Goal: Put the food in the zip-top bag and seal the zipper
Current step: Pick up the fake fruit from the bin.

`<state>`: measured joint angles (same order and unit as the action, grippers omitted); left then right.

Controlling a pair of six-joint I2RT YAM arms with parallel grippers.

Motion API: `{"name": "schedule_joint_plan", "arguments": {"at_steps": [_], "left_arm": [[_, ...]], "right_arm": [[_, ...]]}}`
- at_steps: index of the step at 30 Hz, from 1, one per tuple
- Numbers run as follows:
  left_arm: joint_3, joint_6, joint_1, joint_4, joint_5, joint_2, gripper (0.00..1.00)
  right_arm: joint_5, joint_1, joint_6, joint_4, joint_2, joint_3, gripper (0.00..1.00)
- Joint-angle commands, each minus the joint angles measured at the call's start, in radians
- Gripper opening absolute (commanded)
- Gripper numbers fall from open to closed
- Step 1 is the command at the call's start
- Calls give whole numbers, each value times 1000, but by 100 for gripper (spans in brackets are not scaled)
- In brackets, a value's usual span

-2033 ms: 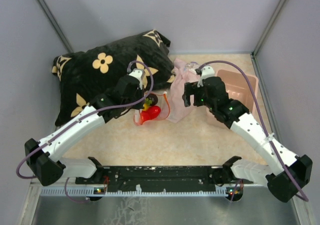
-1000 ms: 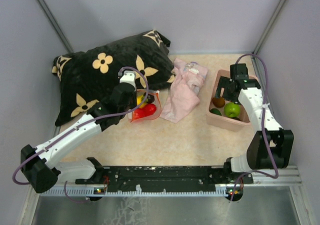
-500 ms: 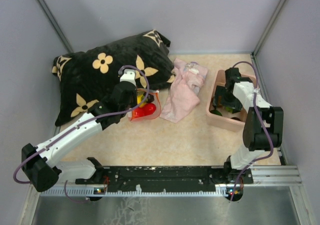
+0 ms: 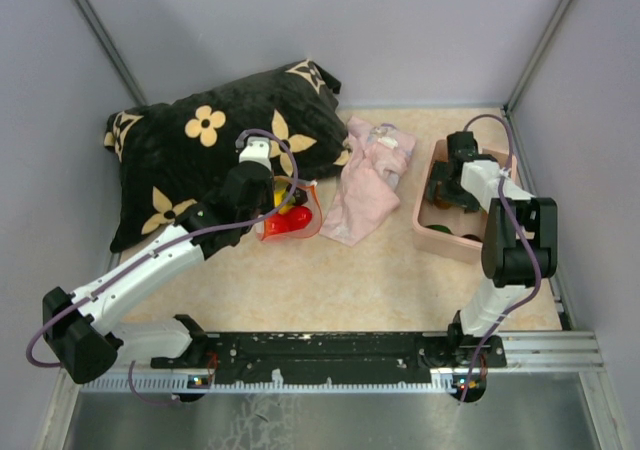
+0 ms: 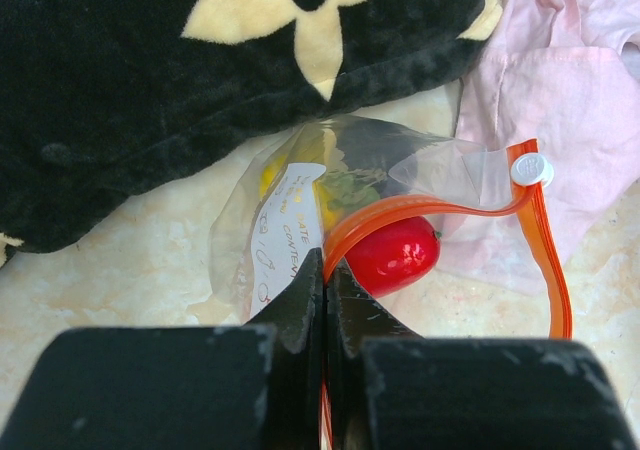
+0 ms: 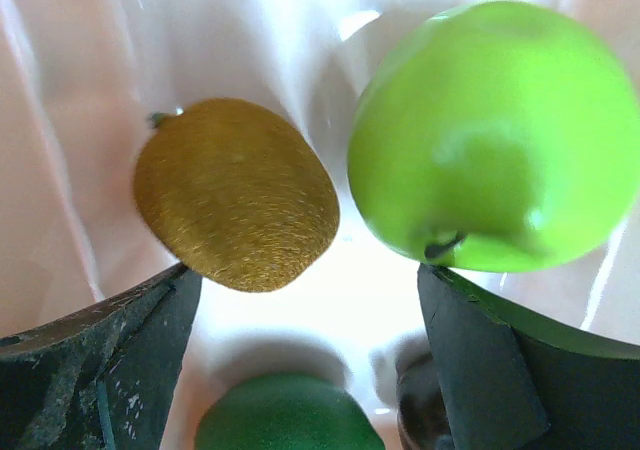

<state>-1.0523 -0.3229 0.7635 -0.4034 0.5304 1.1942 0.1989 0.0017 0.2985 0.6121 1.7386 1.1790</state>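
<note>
Partly, the task is done: a red fruit (image 5: 395, 252) and a yellow fruit (image 5: 268, 176) are contained in the zip-top bag (image 5: 292, 205) beside the pillow (image 4: 200, 150), its zipper (image 5: 430, 207) unsealed. A brown fruit (image 6: 236, 195) and a lime green fruit (image 6: 490, 135) are left in the pink bin (image 4: 455, 243) at the right. The left end effector (image 5: 325, 270), stretched far, is pinched shut on the bag's mouth; the right end effector (image 6: 300, 310) is held wide inside the bin, nothing gripped.

A white write-on panel (image 5: 292, 215) printed on the clear zip-top bag (image 5: 400, 165) carries small dark lettering that runs sideways. The words appear to read "DATE" and "CONTENTS", though creases in the plastic cut off some letters. The marks beside them are too small to make out.
</note>
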Motion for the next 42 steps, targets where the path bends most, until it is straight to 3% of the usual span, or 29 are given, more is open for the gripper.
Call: {"name": "schedule_joint_plan", "arguments": {"at_steps": [1, 12, 20, 42], "left_arm": [[-29, -16, 1, 20, 5, -8, 0], [-20, -30, 1, 15, 5, -12, 0], [-21, -22, 1, 16, -1, 1, 0], [-23, -28, 1, 5, -6, -13, 0]], "right_arm": [[59, -18, 5, -78, -24, 115, 89], [54, -52, -32, -39, -37, 171, 91], [-146, -58, -60, -75, -27, 133, 86], [-219, -59, -10, -166, 138, 108, 81]]}}
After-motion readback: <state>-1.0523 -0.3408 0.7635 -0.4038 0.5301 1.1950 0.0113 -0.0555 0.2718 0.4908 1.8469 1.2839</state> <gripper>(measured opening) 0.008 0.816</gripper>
